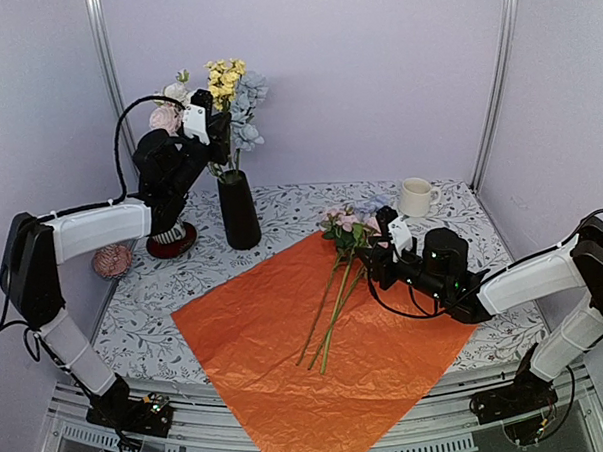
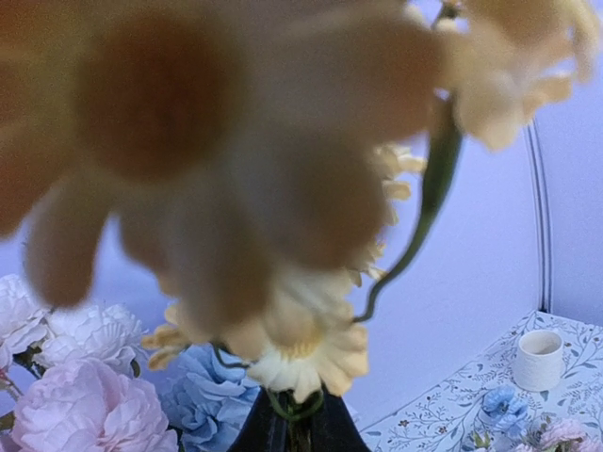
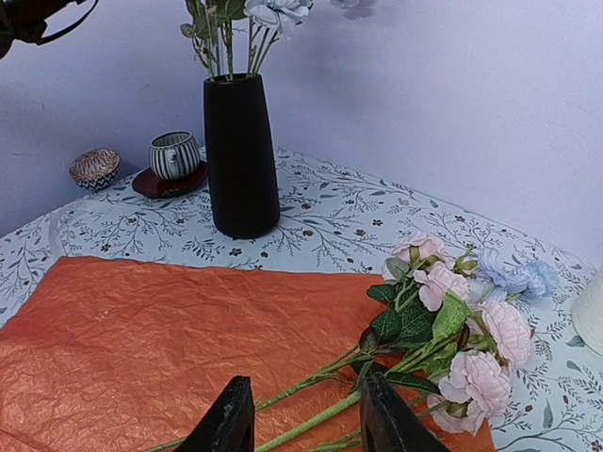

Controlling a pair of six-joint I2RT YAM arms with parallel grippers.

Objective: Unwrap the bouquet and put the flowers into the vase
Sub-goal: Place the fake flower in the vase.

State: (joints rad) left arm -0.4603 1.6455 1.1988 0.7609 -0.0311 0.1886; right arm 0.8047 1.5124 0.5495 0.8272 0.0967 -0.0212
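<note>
left gripper [image 1: 217, 125]: upper left of top view, among blooms above the vase [image 1: 239, 209]; clenched; fingers missing from its wrist view, stem pinched or not: cannot tell
right gripper [image 3: 309, 381]: released, fingers hover above green stems
loose flowers [image 3: 443, 320]: centre, lying on orange sheet [image 1: 317, 355]; stems overlap, roughly three; about five pink heads, one pale blue
vase flowers [image 1: 231, 94]: in the one black vase; left wrist view mostly yellow blur
others: one white mug [image 1: 415, 196], one striped cup [image 3: 175, 155], one small bowl [image 3: 94, 168], on worktop [image 1: 461, 219]
</note>
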